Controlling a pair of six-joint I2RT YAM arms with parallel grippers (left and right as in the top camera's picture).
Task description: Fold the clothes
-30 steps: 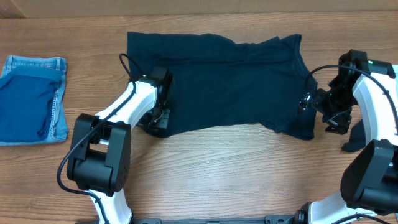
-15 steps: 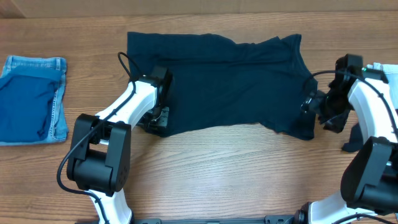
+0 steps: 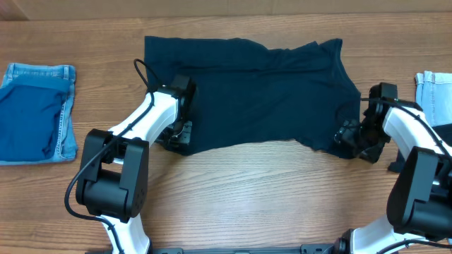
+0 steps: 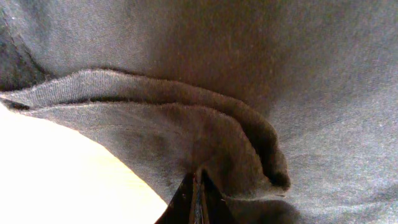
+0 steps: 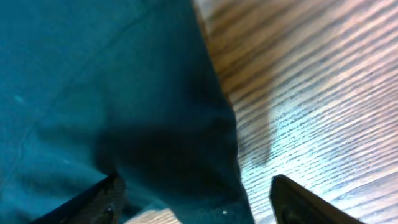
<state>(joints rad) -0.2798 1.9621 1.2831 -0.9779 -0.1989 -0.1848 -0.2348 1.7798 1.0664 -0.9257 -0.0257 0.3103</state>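
clothes (image 3: 261, 92): matt soft knit cloth; table (image 3: 247, 204): grained wood, slight sheen; blue garment (image 3: 35, 113): denim

Wood-grain table (image 3: 268, 183) before me, overhead view: a dark navy garment (image 3: 261, 92) lies spread across the far middle, long side running left to right, lightly creased, its near right corner hanging toward me as a rumpled flap. A blue denim garment (image 3: 35, 113) lies flat, well apart on my left. A pale denim piece (image 3: 432, 95) lies at my right, cut off by the frame edge.
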